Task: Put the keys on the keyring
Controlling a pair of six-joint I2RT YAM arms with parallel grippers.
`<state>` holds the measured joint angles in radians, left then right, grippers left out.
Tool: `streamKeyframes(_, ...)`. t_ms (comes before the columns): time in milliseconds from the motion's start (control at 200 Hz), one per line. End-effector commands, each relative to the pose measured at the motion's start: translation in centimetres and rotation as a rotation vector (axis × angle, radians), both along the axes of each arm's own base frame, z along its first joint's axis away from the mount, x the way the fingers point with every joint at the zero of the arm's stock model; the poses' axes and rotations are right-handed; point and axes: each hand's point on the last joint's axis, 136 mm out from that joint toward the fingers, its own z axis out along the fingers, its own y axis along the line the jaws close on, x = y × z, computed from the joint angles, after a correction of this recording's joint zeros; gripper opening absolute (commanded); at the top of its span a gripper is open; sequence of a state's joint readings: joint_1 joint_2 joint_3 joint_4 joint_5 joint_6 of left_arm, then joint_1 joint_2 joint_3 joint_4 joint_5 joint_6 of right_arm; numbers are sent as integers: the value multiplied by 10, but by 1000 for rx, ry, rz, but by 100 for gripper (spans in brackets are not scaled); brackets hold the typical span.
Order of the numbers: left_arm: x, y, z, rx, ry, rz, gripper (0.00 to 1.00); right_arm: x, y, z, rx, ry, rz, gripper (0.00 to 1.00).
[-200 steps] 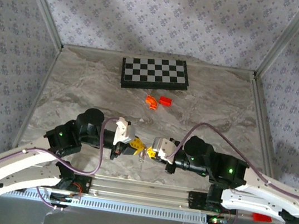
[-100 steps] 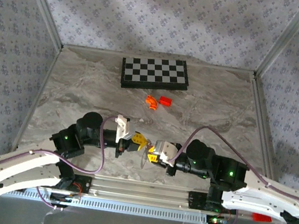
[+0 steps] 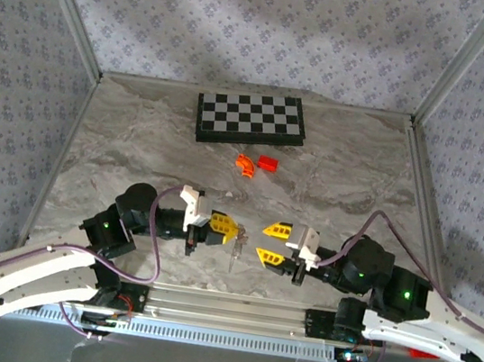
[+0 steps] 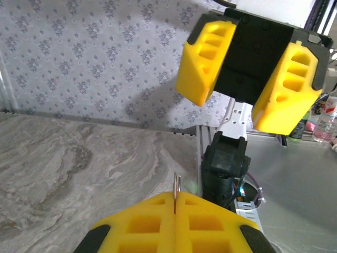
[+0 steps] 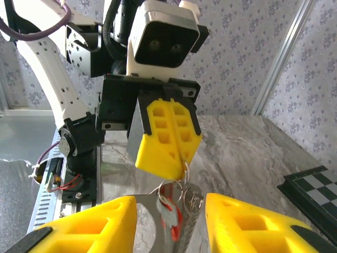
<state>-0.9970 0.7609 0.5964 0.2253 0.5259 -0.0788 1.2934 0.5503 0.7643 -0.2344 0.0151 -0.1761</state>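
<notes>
Near the front edge of the table, between my two arms: my left claw is pressed together on the keyring, pinching its thin wire between yellow fingers. Seen from the right wrist, the ring hangs below that claw, with a small red-orange key and silvery pieces dangling under it. My right claw faces it, just beside, spread and touching nothing. Checkerboard, orange curved piece and red block lie well apart, farther back.
</notes>
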Motion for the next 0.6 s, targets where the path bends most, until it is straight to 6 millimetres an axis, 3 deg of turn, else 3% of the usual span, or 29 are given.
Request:
streamKeyframes(0, -16, 3, 39, -95, -81, -73, 0, -5, 10, 15, 31, 31, 42, 43)
streamKeyframes(215, -18, 5, 42, -112, -90, -76, 0, 2, 21, 12, -2, 79, 33, 45)
streamKeyframes(595, -18, 6, 45, -117, -98, -75, 0, 18, 23, 4, -2, 137, -21, 33)
